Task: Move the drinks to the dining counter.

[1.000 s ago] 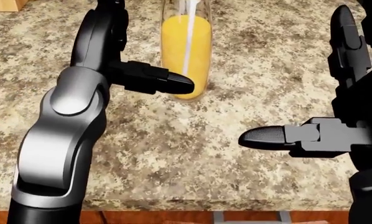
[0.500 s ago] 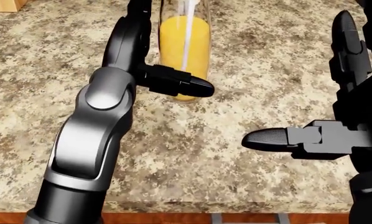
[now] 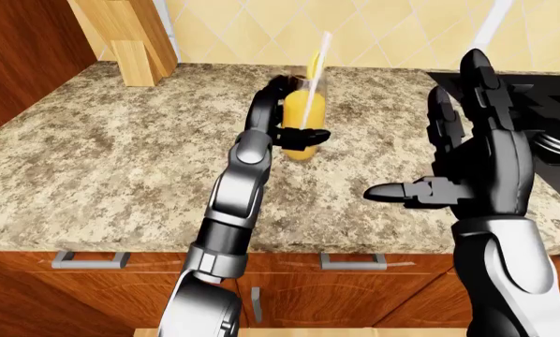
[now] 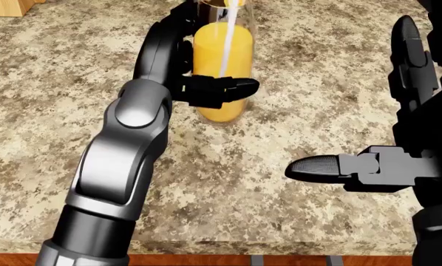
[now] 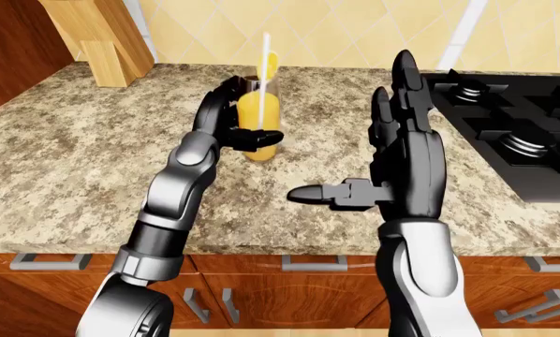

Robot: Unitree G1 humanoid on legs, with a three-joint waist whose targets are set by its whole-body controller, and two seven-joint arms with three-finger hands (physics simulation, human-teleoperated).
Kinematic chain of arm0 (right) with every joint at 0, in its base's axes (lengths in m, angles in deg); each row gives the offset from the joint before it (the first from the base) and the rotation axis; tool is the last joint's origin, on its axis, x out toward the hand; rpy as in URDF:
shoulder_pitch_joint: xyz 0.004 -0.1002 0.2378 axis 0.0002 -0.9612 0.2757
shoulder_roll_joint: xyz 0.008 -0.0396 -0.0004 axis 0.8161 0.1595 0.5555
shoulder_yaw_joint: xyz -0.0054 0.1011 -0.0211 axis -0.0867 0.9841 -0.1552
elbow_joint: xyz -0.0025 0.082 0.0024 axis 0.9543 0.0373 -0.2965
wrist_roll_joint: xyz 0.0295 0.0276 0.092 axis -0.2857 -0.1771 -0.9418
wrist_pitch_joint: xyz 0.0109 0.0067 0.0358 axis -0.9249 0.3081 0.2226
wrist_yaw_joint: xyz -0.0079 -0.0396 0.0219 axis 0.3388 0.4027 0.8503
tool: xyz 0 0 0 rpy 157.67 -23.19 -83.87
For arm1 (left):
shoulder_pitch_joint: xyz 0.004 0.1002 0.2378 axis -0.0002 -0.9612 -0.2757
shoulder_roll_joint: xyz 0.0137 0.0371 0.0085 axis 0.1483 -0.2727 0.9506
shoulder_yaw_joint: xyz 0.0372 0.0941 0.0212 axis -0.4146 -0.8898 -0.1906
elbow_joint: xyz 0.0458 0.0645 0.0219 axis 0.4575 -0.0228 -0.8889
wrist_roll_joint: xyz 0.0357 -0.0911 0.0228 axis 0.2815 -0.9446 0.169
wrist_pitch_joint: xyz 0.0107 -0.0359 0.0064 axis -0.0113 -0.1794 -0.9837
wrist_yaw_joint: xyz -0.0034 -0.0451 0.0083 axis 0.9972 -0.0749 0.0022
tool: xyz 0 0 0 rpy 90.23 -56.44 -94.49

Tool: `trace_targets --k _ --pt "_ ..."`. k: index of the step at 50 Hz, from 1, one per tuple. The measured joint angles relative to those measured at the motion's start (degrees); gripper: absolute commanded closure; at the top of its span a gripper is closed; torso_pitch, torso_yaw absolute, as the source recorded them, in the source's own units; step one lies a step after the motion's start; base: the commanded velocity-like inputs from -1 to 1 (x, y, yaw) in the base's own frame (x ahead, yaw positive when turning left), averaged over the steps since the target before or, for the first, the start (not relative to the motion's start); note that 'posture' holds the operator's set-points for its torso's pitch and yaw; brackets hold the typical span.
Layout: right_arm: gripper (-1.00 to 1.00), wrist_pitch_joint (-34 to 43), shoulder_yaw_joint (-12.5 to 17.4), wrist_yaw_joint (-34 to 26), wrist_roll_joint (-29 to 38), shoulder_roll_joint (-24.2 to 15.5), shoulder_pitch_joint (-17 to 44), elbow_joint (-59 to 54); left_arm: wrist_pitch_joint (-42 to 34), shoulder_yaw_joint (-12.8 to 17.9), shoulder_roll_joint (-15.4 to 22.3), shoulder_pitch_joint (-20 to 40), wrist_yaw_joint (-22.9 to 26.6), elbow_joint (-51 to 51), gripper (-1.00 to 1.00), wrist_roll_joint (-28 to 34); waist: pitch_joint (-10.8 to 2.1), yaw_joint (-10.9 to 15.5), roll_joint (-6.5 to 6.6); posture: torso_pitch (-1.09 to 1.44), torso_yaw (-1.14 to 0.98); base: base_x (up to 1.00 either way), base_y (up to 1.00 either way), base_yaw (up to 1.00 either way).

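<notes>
A tall glass of orange juice (image 4: 222,111) with a white straw stands upright on the speckled granite counter (image 4: 51,83). My left hand (image 4: 206,61) wraps it from the left: the thumb (image 4: 232,87) lies across its near side and the fingers (image 4: 178,27) curl behind it. My right hand (image 5: 360,140) hovers to the right of the glass, apart from it, open with fingers raised and thumb pointing left. No other drink shows.
A black gas stove (image 5: 514,119) is set into the counter at the right. A wooden block (image 5: 93,35) stands at the top left against the tiled wall. The counter's edge (image 3: 121,247) runs above wooden drawers with metal handles.
My left hand has slid right and closed around the glass, its thumb now across the glass. The glass sits slightly lower in the head view. The right hand has barely moved.
</notes>
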Motion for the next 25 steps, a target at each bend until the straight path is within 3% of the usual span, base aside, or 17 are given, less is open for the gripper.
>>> trace_targets --k 2,10,12,25 --pt "-1.0 -0.4 -0.2 -0.2 0.1 0.1 -0.2 -0.4 0.3 0.0 0.0 0.0 -0.1 -0.1 0.18 0.1 0.0 0.0 0.02 0.0 0.0 0.0 0.0 0.0" --pt "-1.0 -0.5 0.1 -0.4 0.4 0.2 -0.4 0.0 0.3 -0.1 0.0 -0.5 -0.3 1.0 0.62 0.4 -0.05 -0.1 0.08 0.0 0.0 0.0 0.0 0.0" --pt "-1.0 -0.5 0.1 -0.5 0.4 0.2 -0.3 0.0 -0.2 -0.2 -0.1 -0.9 -0.3 1.9 1.0 0.4 -0.05 -0.1 0.08 0.0 0.0 0.0 0.0 0.0" --pt "-1.0 1.4 1.0 0.1 -0.8 -0.4 1.1 0.9 -13.8 -1.9 -0.8 -2.1 2.4 19.4 1.0 1.6 0.51 -0.2 0.18 0.0 0.0 0.0 0.0 0.0"
